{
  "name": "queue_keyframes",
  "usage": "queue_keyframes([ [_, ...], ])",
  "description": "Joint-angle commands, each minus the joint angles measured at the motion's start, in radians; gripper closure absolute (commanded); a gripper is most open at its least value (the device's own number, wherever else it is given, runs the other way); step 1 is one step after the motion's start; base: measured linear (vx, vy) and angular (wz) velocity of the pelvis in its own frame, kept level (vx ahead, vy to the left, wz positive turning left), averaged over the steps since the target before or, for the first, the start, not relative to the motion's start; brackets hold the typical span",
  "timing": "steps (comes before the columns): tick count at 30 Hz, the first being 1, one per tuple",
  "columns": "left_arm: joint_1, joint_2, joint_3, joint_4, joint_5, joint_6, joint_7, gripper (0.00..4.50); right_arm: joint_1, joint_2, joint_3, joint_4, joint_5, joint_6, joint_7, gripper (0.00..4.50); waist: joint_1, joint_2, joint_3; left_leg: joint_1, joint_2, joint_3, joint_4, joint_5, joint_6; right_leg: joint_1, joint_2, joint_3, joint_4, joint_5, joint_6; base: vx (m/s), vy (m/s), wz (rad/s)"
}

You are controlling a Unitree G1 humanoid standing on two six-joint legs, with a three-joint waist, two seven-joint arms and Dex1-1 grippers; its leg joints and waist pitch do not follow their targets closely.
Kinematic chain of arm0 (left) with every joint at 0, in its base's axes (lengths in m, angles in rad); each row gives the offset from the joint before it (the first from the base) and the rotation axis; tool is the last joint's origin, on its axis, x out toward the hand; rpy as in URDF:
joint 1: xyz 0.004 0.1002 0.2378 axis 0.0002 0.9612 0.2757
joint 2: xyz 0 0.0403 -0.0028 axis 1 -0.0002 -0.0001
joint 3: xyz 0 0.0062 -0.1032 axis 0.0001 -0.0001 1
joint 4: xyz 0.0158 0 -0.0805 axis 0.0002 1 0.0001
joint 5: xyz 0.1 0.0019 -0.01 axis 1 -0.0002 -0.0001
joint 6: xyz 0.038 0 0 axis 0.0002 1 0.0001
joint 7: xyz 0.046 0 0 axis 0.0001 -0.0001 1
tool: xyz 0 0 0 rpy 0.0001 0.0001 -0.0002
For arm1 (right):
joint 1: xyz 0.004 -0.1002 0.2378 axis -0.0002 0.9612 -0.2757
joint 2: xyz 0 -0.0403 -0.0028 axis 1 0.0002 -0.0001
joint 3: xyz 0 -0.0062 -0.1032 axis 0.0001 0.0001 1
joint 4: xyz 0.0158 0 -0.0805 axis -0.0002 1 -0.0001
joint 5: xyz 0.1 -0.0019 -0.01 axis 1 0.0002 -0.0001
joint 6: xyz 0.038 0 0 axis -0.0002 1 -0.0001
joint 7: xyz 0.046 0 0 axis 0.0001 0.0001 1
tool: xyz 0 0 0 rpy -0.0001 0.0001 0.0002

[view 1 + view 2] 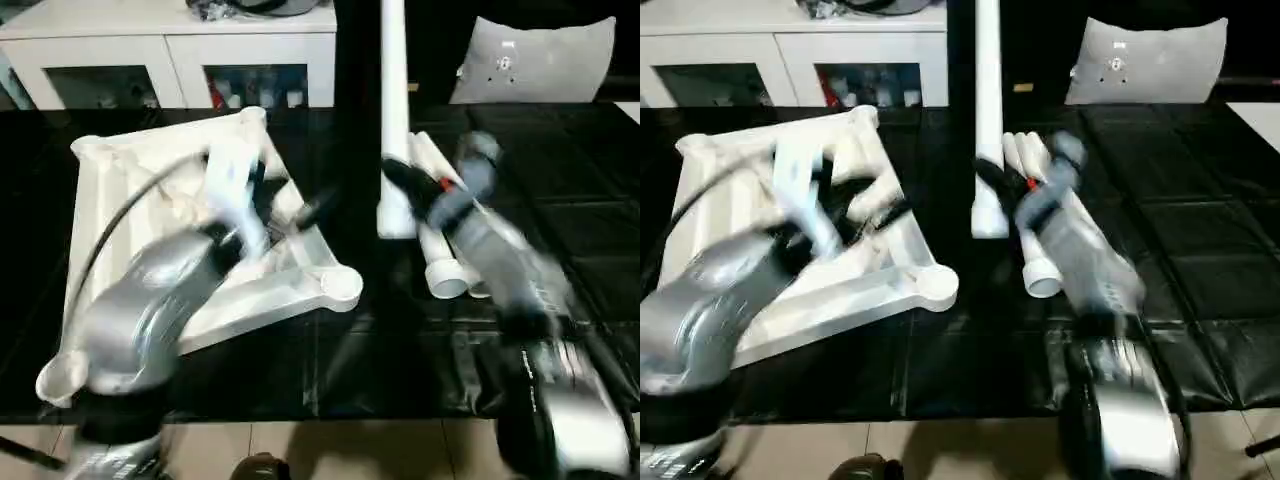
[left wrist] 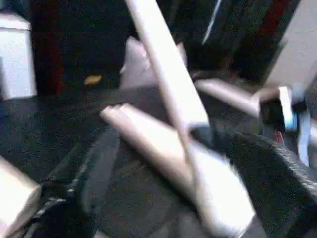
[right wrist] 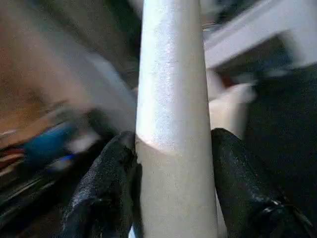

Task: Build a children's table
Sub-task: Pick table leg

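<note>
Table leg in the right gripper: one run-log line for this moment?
right gripper: shut on table leg, upright | left gripper: over tabletop, fingers unclear | spare legs: on mat

A low white cabinet (image 1: 170, 50) with dark glass-fronted openings stands behind the black sheet-covered work surface (image 1: 560, 230). Beige tiled floor (image 1: 330, 450) shows nearest the camera.

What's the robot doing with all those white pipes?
It's building a little table. The right gripper is clamped on one white leg, holding it upright above the black mat. More legs lie on the mat beside it. The tabletop lies upside down, its ribs and round corner sockets facing up, and the left arm reaches over it. No leg is in a socket yet.
</note>
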Motion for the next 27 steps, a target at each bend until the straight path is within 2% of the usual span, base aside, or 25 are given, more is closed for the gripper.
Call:
queue_keyframes([
  [1, -0.031, -0.024, 0.036, 0.014, -0.064, 0.036, 0.014, 0.09, 0.011, -0.018, 0.006, -0.1, 0.079, 0.062, 0.066, 2.64, 0.003, -0.006, -0.073, 0.024, 0.061, -0.018, -0.055, -0.077, 0.07, 0.047, -0.082, 0.035, -0.066, 0.164, -0.264, 0.0, 0.0, 0.0],
  [2, -0.04, -0.033, 0.047, 0.018, -0.078, 0.044, 0.018, 0.03, 0.022, -0.022, 0.007, -0.119, 0.095, 0.075, 0.077, 2.64, 0.005, -0.005, -0.074, 0.025, 0.062, -0.018, -0.055, -0.082, 0.068, 0.046, -0.085, 0.036, -0.068, 0.145, -0.266, 0.0, 0.0, 0.0],
  [3, -0.053, -0.05, 0.064, 0.028, -0.099, 0.053, 0.026, 0.0, 0.034, -0.026, 0.006, -0.137, 0.114, 0.091, 0.088, 2.64, 0.004, -0.004, -0.07, 0.025, 0.062, -0.018, -0.057, -0.1, 0.059, 0.044, -0.085, 0.037, -0.075, 0.086, -0.263, 0.0, 0.0, 0.0],
  [5, -0.081, -0.083, 0.095, 0.048, -0.161, 0.077, 0.032, 0.0, 0.067, -0.033, 0.017, -0.192, 0.158, 0.127, 0.12, 2.64, 0.006, -0.003, -0.07, 0.029, 0.062, -0.017, -0.056, -0.111, 0.051, 0.041, -0.084, 0.038, -0.079, 0.054, -0.261, 0.0, 0.0, 0.0],
  [8, -0.1, -0.102, 0.104, 0.058, -0.209, 0.095, 0.029, 0.0, 0.096, -0.038, 0.03, -0.239, 0.184, 0.157, 0.145, 2.64, 0.008, -0.005, -0.069, 0.025, 0.063, -0.019, -0.058, -0.09, 0.055, 0.041, -0.083, 0.038, -0.079, 0.063, -0.252, 0.0, 0.0, 0.0],
  [9, -0.109, -0.114, 0.109, 0.064, -0.227, 0.1, 0.028, 0.0, 0.102, -0.041, 0.037, -0.252, 0.192, 0.169, 0.152, 2.64, 0.007, -0.014, -0.071, 0.025, 0.064, -0.02, -0.06, -0.084, 0.056, 0.041, -0.084, 0.037, -0.078, 0.065, -0.252, 0.0, 0.0, 0.0],
  [15, -0.14, -0.161, 0.129, 0.088, -0.283, 0.112, 0.043, 0.0, 0.117, -0.05, 0.056, -0.288, 0.208, 0.205, 0.153, 2.64, 0.015, -0.009, -0.068, 0.024, 0.064, -0.019, -0.06, -0.092, 0.042, 0.038, -0.088, 0.04, -0.085, 0.013, -0.235, 0.0, 0.0, 0.0],
  [16, -0.14, -0.163, 0.129, 0.086, -0.294, 0.114, 0.039, 0.35, 0.12, -0.051, 0.059, -0.294, 0.209, 0.207, 0.152, 2.64, 0.014, -0.011, -0.067, 0.024, 0.064, -0.018, -0.061, -0.092, 0.043, 0.038, -0.087, 0.04, -0.085, 0.015, -0.232, 0.0, 0.0, 0.0],
  [17, -0.14, -0.168, 0.134, 0.084, -0.312, 0.117, 0.041, 0.35, 0.124, -0.055, 0.066, -0.3, 0.207, 0.207, 0.151, 2.64, 0.017, -0.011, -0.069, 0.023, 0.064, -0.019, -0.059, -0.077, 0.043, 0.039, -0.087, 0.04, -0.082, 0.033, -0.229, 0.0, 0.0, 0.0],
  [19, -0.14, -0.169, 0.133, 0.082, -0.32, 0.119, 0.039, 0.35, 0.126, -0.058, 0.073, -0.303, 0.2, 0.201, 0.149, 2.64, 0.018, -0.01, -0.069, 0.024, 0.063, -0.019, -0.059, -0.07, 0.046, 0.037, -0.085, 0.04, -0.081, 0.047, -0.227, 0.0, 0.0, 0.0],
  [20, -0.138, -0.165, 0.127, 0.073, -0.322, 0.119, 0.042, 0.42, 0.131, -0.061, 0.086, -0.312, 0.173, 0.178, 0.14, 2.64, 0.019, -0.012, -0.069, 0.022, 0.063, -0.019, -0.059, -0.07, 0.047, 0.038, -0.086, 0.04, -0.082, 0.046, -0.225, 0.0, 0.0, 0.0],
  [23, -0.131, -0.156, 0.108, 0.066, -0.272, 0.094, 0.067, 0.8, 0.131, -0.054, 0.112, -0.321, 0.104, 0.116, 0.102, 2.64, 0.019, -0.011, -0.067, 0.024, 0.064, -0.019, -0.062, -0.089, 0.035, 0.036, -0.086, 0.04, -0.086, 0.012, -0.21, 0.0, 0.0, 0.0],
  [27, -0.124, -0.137, 0.067, 0.065, -0.168, 0.035, 0.138, 0.75, 0.133, -0.022, 0.147, -0.351, 0.016, 0.023, 0.018, 2.64, 0.018, -0.009, -0.065, 0.025, 0.069, -0.023, -0.069, -0.109, 0.016, 0.031, -0.087, 0.043, -0.09, -0.016, -0.184, 0.0, 0.0, 0.0],
])
